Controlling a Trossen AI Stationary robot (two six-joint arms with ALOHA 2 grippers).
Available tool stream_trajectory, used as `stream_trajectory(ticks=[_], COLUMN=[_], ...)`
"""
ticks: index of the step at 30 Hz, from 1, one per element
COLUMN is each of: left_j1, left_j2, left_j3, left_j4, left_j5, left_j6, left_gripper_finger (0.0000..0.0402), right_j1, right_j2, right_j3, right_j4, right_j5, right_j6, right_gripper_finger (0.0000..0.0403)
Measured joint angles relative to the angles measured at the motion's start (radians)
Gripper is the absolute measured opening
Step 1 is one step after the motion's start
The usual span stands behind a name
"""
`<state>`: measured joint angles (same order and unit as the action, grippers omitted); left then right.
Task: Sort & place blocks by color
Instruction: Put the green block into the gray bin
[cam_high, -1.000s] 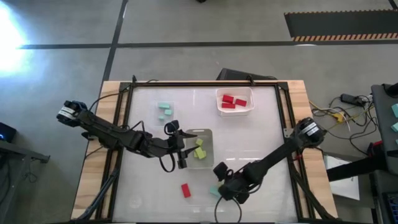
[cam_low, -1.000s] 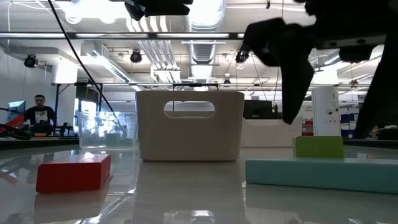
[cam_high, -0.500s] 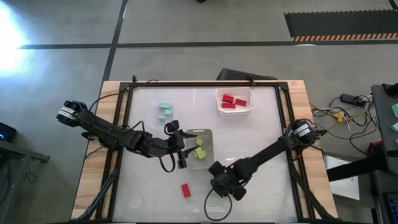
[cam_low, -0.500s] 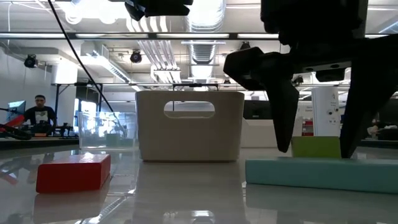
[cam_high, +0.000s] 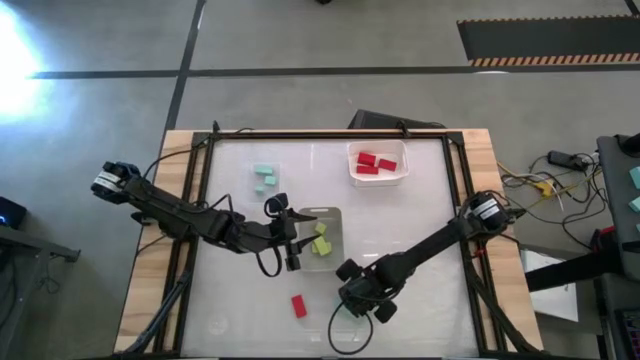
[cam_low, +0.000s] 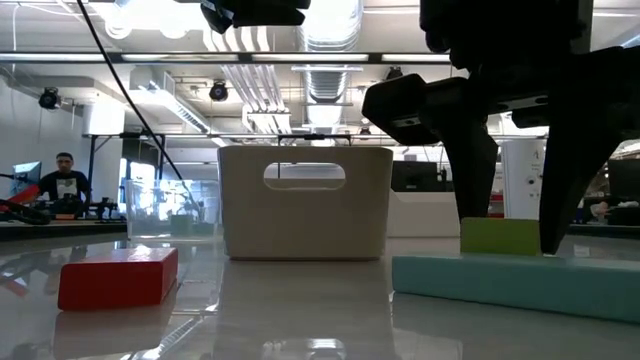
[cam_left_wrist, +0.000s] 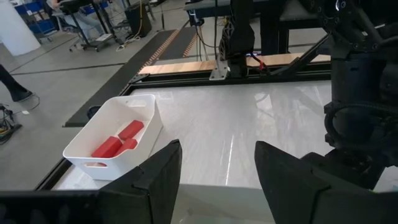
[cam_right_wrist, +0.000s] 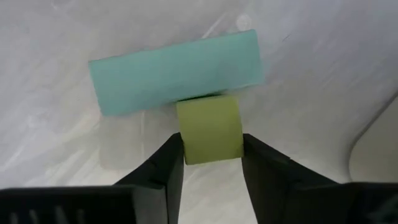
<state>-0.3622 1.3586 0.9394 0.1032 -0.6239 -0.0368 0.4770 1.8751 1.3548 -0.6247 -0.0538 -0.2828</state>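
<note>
Between the right hand (cam_right_wrist: 209, 163) fingers, gripped: small yellow-green block (cam_right_wrist: 209, 127) touching long teal block (cam_right_wrist: 174, 71)

No words, labels, brand names or numbers can be read in any of the views. The only sign-like marking is a strip of diagonal yellow-and-black hazard stripes (cam_high: 555, 61) along the edge of a dark floor mat (cam_high: 545, 37) beyond the far right corner of the bench; it carries no lettering.
</note>
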Motion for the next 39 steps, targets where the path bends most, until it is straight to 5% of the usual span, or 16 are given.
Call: stream_trajectory(ticks=[11,23,39], left_j1=[0.0,-0.001,-0.001], left_j2=[-0.003,-0.057,-0.208], left_j3=[0.0,-0.001,-0.083], left_j4=[0.001,0.002,0.001], left_j5=[-0.005,-0.096,-0.152], left_j6=[0.035,0.242,0.2], left_gripper_finger=[0.0187,0.0187,0.0187], right_j1=[-0.02,-0.125,-0.302], right_j2=[-0.127,-0.292,-0.137], right_j3=[-0.001,0.0,0.216], right_j4=[-0.07,-0.071,-0.129], right_j5=[0.025,0.11,0.108], right_j6=[0.183,0.465,0.376], right_gripper_finger=[0.0123,0.0124,0.0125])
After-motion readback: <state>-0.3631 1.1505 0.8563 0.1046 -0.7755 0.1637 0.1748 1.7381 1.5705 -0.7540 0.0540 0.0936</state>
